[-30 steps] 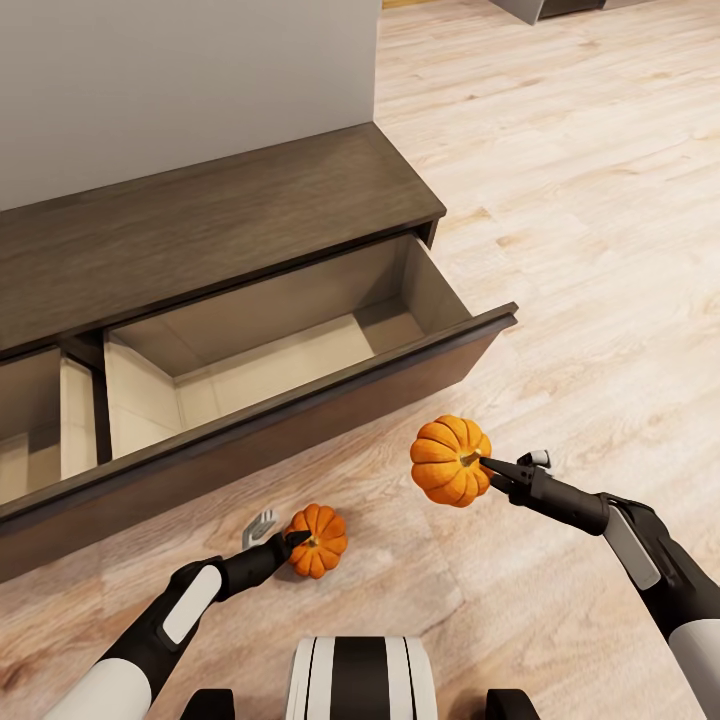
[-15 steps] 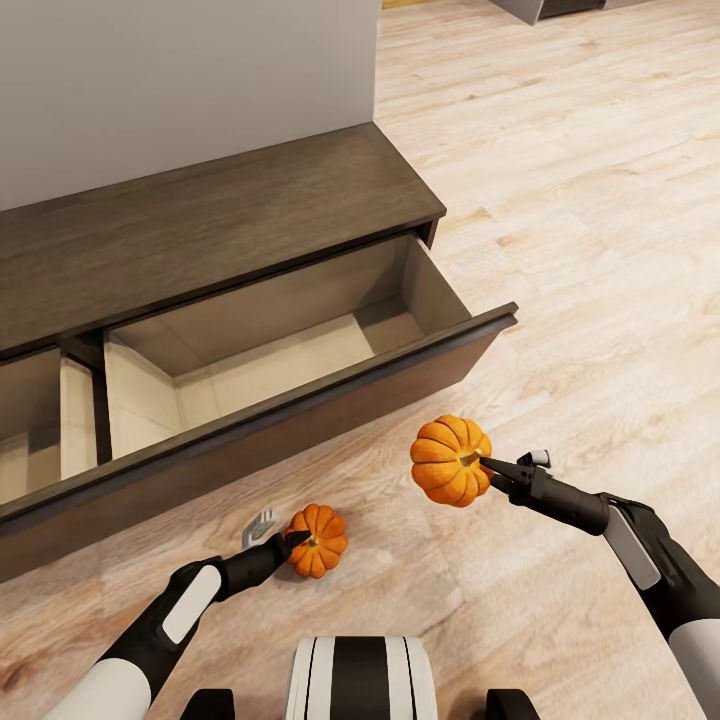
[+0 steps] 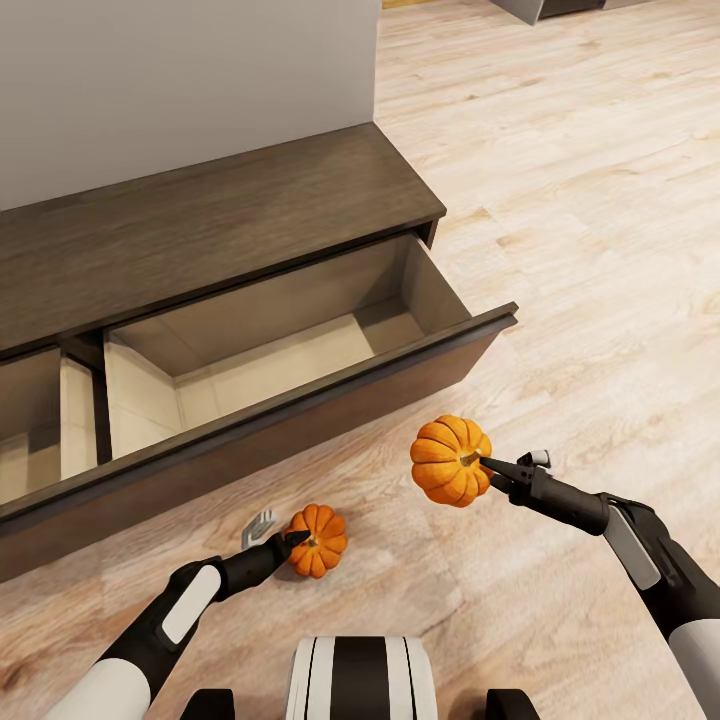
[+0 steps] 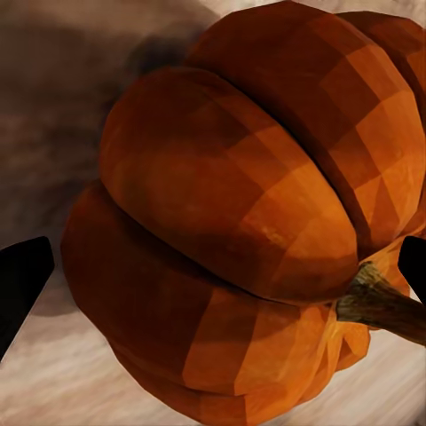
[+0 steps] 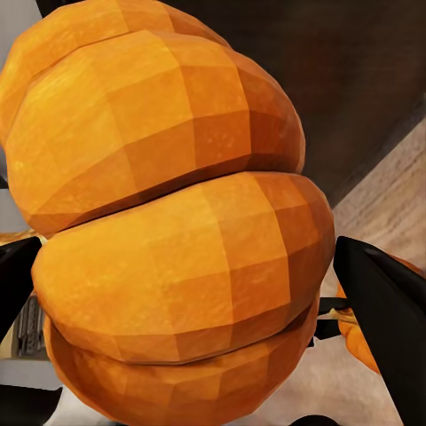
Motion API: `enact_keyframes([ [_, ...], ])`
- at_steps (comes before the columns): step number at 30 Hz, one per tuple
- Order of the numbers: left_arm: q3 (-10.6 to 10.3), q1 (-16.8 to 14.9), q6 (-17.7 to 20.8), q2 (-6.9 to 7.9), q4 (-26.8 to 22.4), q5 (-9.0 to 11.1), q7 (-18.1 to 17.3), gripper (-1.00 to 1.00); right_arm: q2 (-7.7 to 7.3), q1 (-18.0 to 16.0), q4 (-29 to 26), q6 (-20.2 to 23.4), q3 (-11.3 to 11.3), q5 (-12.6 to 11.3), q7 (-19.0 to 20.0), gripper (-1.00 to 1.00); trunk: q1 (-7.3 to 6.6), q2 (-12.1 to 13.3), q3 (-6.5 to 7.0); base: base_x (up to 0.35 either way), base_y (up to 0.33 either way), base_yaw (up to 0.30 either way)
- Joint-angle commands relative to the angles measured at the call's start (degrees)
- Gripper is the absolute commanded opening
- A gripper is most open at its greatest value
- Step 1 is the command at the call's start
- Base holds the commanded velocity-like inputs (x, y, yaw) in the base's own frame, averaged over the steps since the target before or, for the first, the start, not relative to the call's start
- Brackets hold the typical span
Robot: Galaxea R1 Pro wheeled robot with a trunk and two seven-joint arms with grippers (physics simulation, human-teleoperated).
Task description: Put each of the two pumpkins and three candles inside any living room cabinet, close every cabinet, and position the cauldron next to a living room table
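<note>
Home living room: wooden floor point(image 3: 600, 200), cabinet point(image 3: 220, 220)

Light wooden floor point(image 3: 600, 200) under the long dark cabinet point(image 3: 220, 215).

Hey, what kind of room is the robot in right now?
Probably a living room in a home: a long, low dark wooden cabinet stands against a plain wall with its drawers pulled open, on a light wood plank floor. Each hand holds a small decorative pumpkin.

Head looks down; wrist cameras seemingly almost touch pumpkins point(image 3: 451, 460).
</note>
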Motion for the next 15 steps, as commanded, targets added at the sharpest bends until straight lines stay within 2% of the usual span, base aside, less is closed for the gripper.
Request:
enact_keyframes([
  [1, -0.1, 0.0, -0.2, 0.05, 0.6, -1.4, 0.2, -1.00, -0.02, 0.0, 0.0, 0.4, 0.0, -0.3, 0.0, -1.00, 0.01, 0.0, -0.03, 0.000, 0.000, 0.000],
  [7, -0.1, 0.0, -0.2, 0.10, 0.6, -1.4, 0.1, -1.00, -0.02, 0.0, 0.0, 0.4, 0.1, -0.3, 0.0, -1.00, 0.01, 0.0, -0.03, 0.000, 0.000, 0.000],
  [15, -0.1, 0.0, -0.2, 0.06, 0.5, -1.4, -0.1, -1.00, -0.02, 0.0, 0.1, 0.4, 0.0, -0.3, 0.0, -1.00, -0.20, 0.1, 1.74, 0.000, 0.000, 0.000],
])
